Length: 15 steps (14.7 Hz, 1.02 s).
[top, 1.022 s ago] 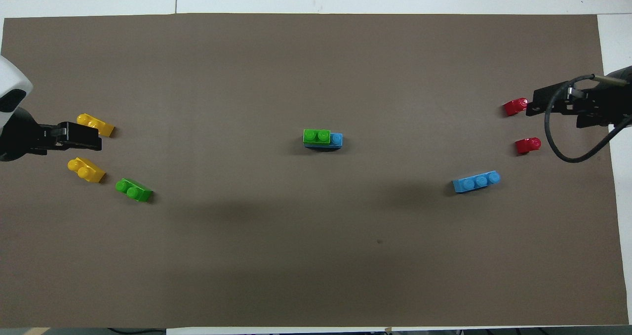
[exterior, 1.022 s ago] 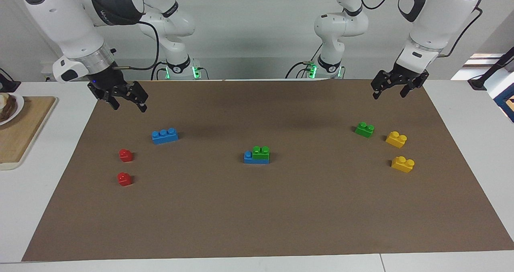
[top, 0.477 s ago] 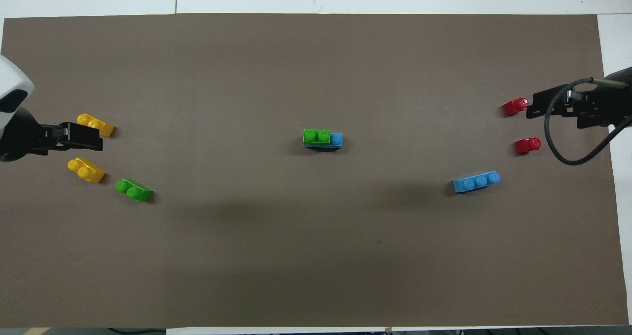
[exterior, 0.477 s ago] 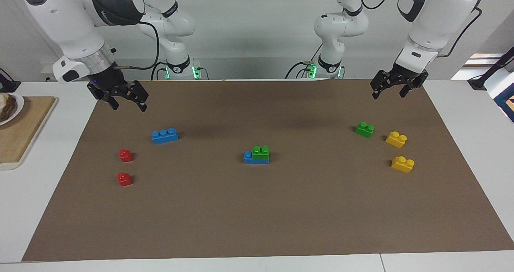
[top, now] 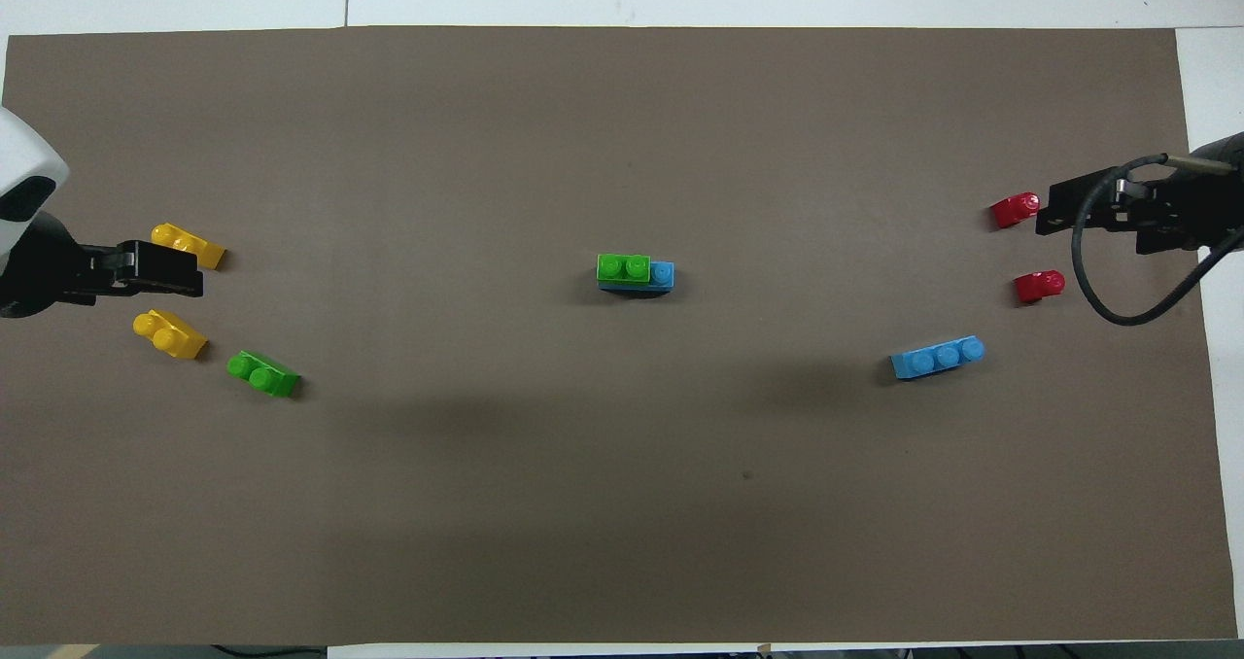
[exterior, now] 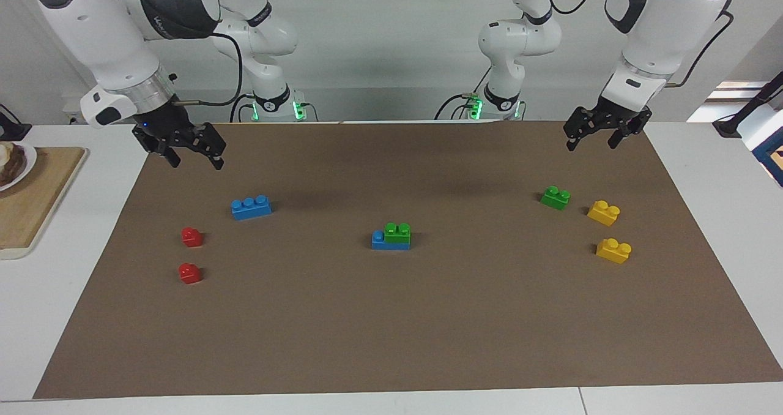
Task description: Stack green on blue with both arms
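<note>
In the middle of the brown mat (exterior: 428, 317) a green brick (exterior: 397, 231) (top: 623, 267) sits on a blue brick (exterior: 379, 241) (top: 663, 274), leaving one blue stud bare. A second green brick (exterior: 555, 197) (top: 263, 373) lies loose toward the left arm's end. A second blue brick (exterior: 251, 207) (top: 938, 358) lies loose toward the right arm's end. My left gripper (exterior: 592, 144) (top: 199, 268) hangs open and empty over the mat by the yellow bricks. My right gripper (exterior: 196, 161) (top: 1038, 214) hangs open and empty over the mat's edge by the red bricks.
Two yellow bricks (exterior: 604, 212) (exterior: 613, 250) lie beside the loose green one. Two red bricks (exterior: 192, 237) (exterior: 189, 273) lie farther from the robots than the loose blue one. A wooden board (exterior: 30, 201) with a plate sits off the mat at the right arm's end.
Both grippers have stayed almost still. No brick has moved.
</note>
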Available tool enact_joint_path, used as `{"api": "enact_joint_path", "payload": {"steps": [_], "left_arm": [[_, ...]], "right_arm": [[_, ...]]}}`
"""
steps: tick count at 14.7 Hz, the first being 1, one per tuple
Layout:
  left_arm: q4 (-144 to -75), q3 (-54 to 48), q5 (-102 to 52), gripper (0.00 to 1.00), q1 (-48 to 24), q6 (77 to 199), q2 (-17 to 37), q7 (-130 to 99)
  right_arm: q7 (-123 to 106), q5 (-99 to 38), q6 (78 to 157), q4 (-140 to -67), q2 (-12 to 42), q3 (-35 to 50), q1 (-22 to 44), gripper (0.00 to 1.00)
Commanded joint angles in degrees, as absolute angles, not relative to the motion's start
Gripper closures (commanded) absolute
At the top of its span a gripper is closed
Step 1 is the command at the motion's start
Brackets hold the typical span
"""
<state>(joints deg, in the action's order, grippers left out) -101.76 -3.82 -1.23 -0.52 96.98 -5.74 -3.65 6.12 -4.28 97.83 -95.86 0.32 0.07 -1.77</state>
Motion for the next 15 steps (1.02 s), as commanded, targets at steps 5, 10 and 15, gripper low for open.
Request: {"api": "enact_joint_path", "payload": {"steps": [5,10,15], "left_arm": [[-103.27,-3.60,-2.02,0.00,-0.70,96.68,-7.38,-3.08],[-103.27,-3.69,-2.02,0.00,-0.70,96.68,-7.38,-3.08],[-103.27,-3.69,-2.02,0.00,-0.79,96.68,-7.38,-3.08]], "right_arm": [[1.76,-1.32,94.40,-93.87,0.26,0.35,-2.02,0.01],[1.58,-1.23,94.39,-93.87,0.26,0.35,-1.93,0.01],[0.88,0.43,94.31,-93.87,0.18,0.44,-1.93,0.01]]}}
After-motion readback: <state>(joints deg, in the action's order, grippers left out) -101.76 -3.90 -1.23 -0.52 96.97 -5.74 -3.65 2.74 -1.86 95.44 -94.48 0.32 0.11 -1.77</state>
